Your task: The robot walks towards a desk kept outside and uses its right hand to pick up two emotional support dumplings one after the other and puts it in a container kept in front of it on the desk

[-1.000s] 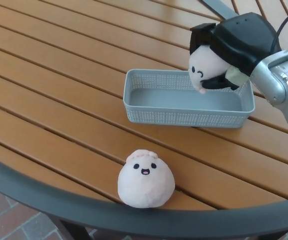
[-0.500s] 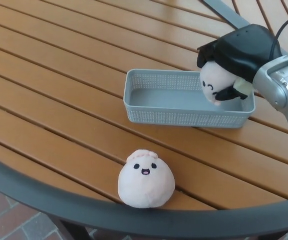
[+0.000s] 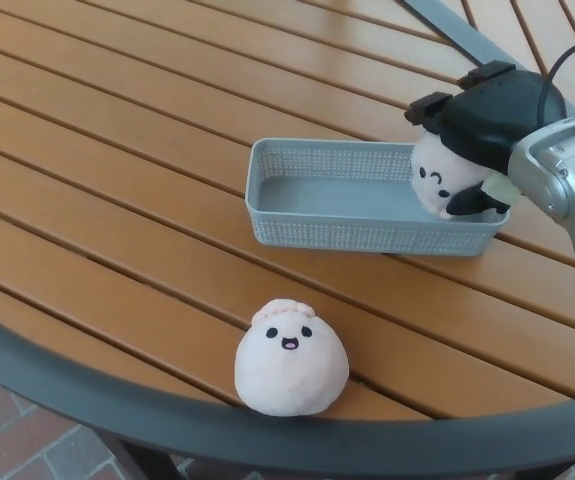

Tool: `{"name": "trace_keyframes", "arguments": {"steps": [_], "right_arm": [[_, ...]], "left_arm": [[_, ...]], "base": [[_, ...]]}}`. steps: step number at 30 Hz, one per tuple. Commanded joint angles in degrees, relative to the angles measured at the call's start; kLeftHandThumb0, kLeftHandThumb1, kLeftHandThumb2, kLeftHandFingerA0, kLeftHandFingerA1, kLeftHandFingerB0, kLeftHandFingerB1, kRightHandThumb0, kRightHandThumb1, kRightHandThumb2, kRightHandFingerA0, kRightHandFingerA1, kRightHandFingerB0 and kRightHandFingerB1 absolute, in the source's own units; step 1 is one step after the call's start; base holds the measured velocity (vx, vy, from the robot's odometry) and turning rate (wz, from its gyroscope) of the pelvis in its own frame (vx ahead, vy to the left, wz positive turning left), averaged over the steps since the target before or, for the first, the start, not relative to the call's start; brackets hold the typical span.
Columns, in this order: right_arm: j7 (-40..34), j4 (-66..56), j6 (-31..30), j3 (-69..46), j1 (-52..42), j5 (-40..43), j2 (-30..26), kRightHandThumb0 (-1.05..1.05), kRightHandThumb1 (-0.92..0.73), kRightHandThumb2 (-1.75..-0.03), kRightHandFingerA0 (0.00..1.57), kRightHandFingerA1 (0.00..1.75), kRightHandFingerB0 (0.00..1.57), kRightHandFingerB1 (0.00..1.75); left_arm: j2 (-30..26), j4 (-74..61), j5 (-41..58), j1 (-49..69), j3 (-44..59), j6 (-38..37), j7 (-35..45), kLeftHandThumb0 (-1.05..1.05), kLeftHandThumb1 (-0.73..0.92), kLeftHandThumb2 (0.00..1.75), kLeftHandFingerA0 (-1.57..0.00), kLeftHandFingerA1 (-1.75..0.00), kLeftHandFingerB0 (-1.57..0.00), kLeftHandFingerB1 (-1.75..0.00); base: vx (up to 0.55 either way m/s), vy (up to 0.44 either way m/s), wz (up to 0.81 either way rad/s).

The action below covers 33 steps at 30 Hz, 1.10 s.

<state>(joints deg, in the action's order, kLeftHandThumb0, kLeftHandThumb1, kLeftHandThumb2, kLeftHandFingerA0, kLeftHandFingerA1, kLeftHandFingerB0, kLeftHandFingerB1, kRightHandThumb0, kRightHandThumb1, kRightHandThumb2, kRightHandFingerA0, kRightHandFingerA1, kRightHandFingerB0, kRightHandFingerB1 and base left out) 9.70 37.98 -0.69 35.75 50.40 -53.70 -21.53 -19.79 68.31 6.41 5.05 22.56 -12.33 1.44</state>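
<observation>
A grey mesh container (image 3: 297, 228) stands on the slatted wooden desk (image 3: 117, 180). My right hand (image 3: 487, 115) hangs over the container's right end, opening off a white plush dumpling (image 3: 439, 182) with a winking face. That dumpling sits low inside the right end of the container. A second plush dumpling (image 3: 290, 358), pale pink with an open-mouthed face, rests on the desk near its front rim, well in front of the container. My left hand does not show.
The desk's dark metal rim (image 3: 87, 385) curves along the front edge, with brick paving (image 3: 17, 450) below at the bottom left. A dark metal bar (image 3: 447, 25) crosses the slats at the top right.
My right hand has moved right and down with the white dumpling, lowering it from above the container's back wall into its right end.
</observation>
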Motion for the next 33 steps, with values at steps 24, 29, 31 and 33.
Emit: {"name": "trace_keyframes", "arguments": {"steps": [24, 29, 31, 33], "right_arm": [[7.07, -12.11, -5.17, -3.32, -5.12, 0.52, -3.62, -1.05, -0.68, -1.03, 0.00, 0.20, 0.00, 0.05], [9.30, -23.56, -3.65, -7.25, -6.25, 2.61, -6.19, -0.96, -0.82, -0.65, 0.00, 0.00, 0.00, 0.01], [12.61, -33.21, -3.54, -10.06, -7.64, 4.68, -7.67, -1.00, -0.63, -0.91, 0.00, 0.00, 0.00, 0.02], [14.73, -39.80, -3.90, -11.96, -9.34, 6.58, -8.18, -1.05, -0.69, -0.98, 0.00, 0.02, 0.00, 0.00]], "left_arm": [[-0.29, 0.09, 0.40, 1.38, -0.83, -3.48, 0.01, -0.36, 0.53, 0.56, -0.83, -0.67, -0.82, -0.53], [-0.29, -0.05, 0.08, 1.25, -1.20, -3.32, -0.55, -0.37, 0.53, 0.56, -0.86, -0.68, -0.85, -0.53], [-0.33, -0.18, -0.03, 1.10, -1.42, -2.92, -0.70, -0.38, 0.54, 0.57, -0.84, -0.68, -0.85, -0.54], [-0.46, -0.16, 0.01, 1.00, -1.55, -3.12, -0.27, -0.37, 0.54, 0.56, -0.86, -0.69, -0.86, -0.54]], "base": [[0.00, 0.000, 0.00], [0.00, 0.000, 0.00], [0.00, 0.000, 0.00], [0.00, 0.000, 0.00]]}}
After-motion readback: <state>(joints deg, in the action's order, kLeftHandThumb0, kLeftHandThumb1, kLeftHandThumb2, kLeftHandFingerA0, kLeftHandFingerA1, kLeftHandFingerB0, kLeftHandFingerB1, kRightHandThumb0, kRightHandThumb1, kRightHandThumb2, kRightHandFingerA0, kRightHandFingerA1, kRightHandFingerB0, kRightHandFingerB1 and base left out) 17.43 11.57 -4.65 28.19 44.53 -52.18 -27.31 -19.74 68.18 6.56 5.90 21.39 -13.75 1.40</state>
